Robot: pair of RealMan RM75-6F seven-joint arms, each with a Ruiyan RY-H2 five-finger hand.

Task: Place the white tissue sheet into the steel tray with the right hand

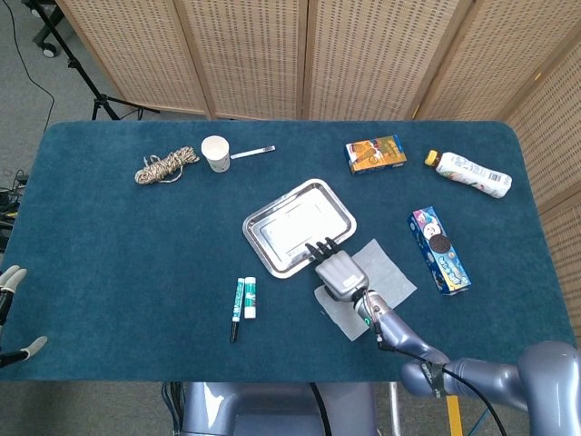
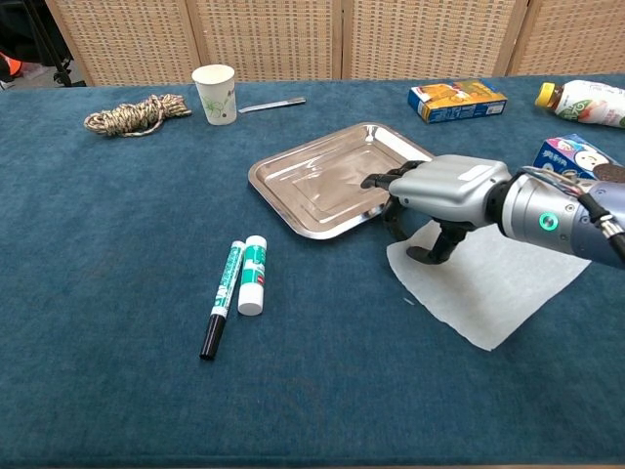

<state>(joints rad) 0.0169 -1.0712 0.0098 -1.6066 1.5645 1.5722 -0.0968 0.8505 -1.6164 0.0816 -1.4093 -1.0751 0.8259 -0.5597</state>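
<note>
The white tissue sheet (image 2: 498,278) (image 1: 386,269) lies flat on the blue cloth, just right of the steel tray (image 2: 293,200) (image 1: 263,250). My right hand (image 2: 444,191) (image 1: 338,272) hovers low over the sheet's left corner, palm down. Its dark fingers (image 2: 383,180) reach over the tray's near right rim, and the thumb (image 2: 422,254) touches the tissue. The sheet is not lifted. The tray is empty. Only part of my left hand (image 1: 9,280) shows at the far left edge of the head view, fingers apart, holding nothing.
A marker (image 2: 223,298) and a glue stick (image 2: 252,275) lie left of the tray. At the back are a rope coil (image 2: 137,113), a paper cup (image 2: 216,93) and an orange box (image 2: 457,100). A bottle (image 2: 586,102) and a cookie box (image 1: 438,249) lie at the right.
</note>
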